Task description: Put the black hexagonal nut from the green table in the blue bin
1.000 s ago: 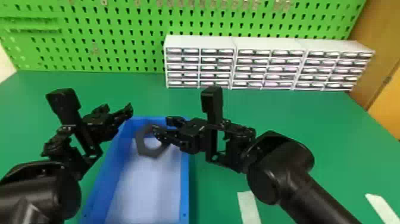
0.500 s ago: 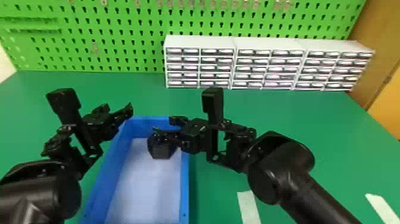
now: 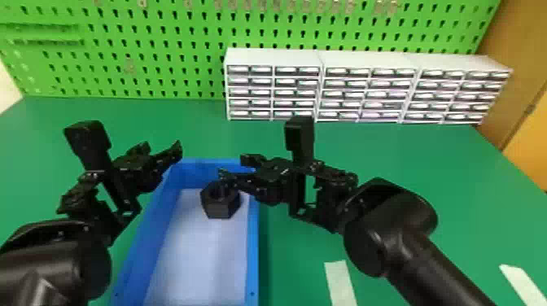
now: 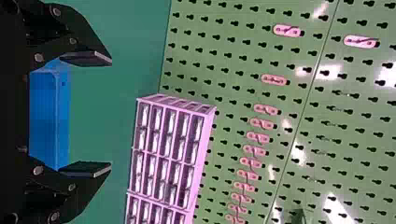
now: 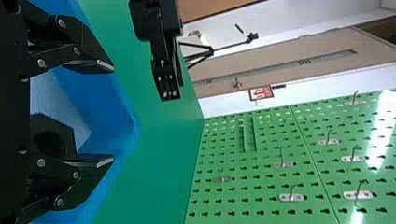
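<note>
The black hexagonal nut is inside the blue bin, over its pale floor near the far right corner, its hole partly in view. My right gripper is just above the nut with its fingers apart. In the right wrist view, the nut shows partly behind the lower finger of the open right gripper, with the bin around it. Over the bin's left side, my left gripper stands open and holds nothing; the left wrist view has its separated fingers, the gripper facing the pegboard.
White drawer units stand at the back of the green table, against a green pegboard. Pale tape strips lie at the front right. In the right wrist view, the left arm is close by.
The nut showed its ring face at first beside the right gripper's fingers; it has since tipped over and sits slightly farther right in the bin. Both arms have hardly moved.
</note>
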